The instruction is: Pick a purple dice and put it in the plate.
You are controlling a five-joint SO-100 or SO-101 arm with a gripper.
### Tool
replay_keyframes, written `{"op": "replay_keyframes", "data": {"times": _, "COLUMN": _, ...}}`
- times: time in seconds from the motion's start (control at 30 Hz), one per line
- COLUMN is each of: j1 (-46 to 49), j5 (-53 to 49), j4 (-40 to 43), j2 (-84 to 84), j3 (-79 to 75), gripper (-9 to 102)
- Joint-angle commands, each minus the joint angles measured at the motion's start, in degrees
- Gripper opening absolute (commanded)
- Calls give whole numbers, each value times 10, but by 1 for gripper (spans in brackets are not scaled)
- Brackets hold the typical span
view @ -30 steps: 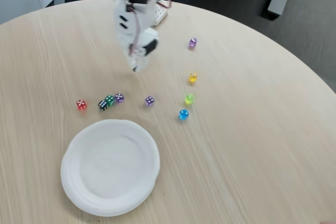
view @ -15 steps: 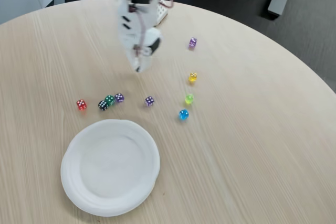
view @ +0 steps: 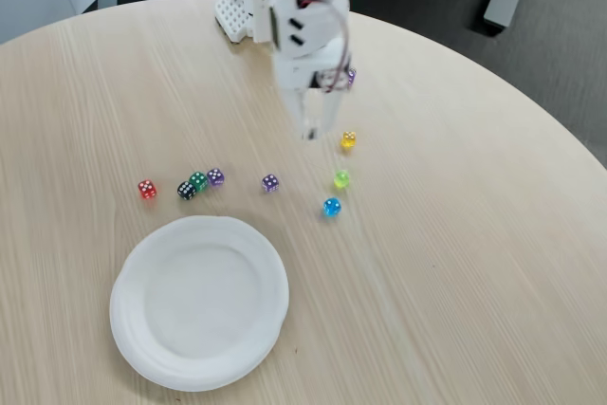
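Three purple dice lie on the round wooden table. One [view: 270, 182] sits mid-table and looks the deepest violet. Another [view: 215, 176] rests beside a green die [view: 198, 179], and a third [view: 352, 75] peeks out at the arm's right edge. The white plate [view: 142, 258] lies near the front left. My white gripper [view: 311, 132] points down above the table, just left of the yellow die [view: 348, 140] and up and to the right of the middle purple die. Its fingers stand slightly apart with nothing between them.
A red die [view: 147, 190] and a dark die [view: 186, 191] lie left of the green one. A lime die [view: 341, 178] and a blue die [view: 331, 207] sit below the yellow one. The arm's base [view: 230, 14] stands at the far table edge.
The arm has swung to the right, carrying the gripper from above the table's left-centre to beside the yellow die. The fingers have parted a little. No die has moved.
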Motion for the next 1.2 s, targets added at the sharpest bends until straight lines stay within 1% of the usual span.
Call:
{"op": "replay_keyframes", "data": {"times": 0.0, "j1": -24, "j5": 14, "j4": -4, "j2": 1, "j3": -27, "gripper": 0}}
{"op": "replay_keyframes", "data": {"times": 0.17, "j1": -37, "j5": 102, "j4": -3, "j2": 0, "j3": -27, "gripper": 0}}
{"op": "replay_keyframes", "data": {"times": 0.23, "j1": -40, "j5": 120, "j4": 3, "j2": 1, "j3": -28, "gripper": 0}}
{"op": "replay_keyframes", "data": {"times": 0.47, "j1": -113, "j5": 121, "j4": -4, "j2": 1, "j3": -37, "gripper": 0}}
{"op": "replay_keyframes", "data": {"times": 0.67, "j1": -163, "j5": 109, "j4": -4, "j2": -16, "j3": -142, "gripper": 0}}
{"op": "replay_keyframes", "data": {"times": 0.83, "j1": -201, "j5": 149, "j4": -4, "j2": -122, "j3": -239, "gripper": 0}}
{"op": "replay_keyframes", "data": {"times": 0.93, "j1": -220, "j5": 149, "j4": -4, "j2": -209, "j3": -284, "gripper": 0}}
{"op": "replay_keyframes", "data": {"times": 1.17, "j1": -213, "j5": 209, "j4": 0, "j2": -357, "j3": -388, "gripper": 0}}
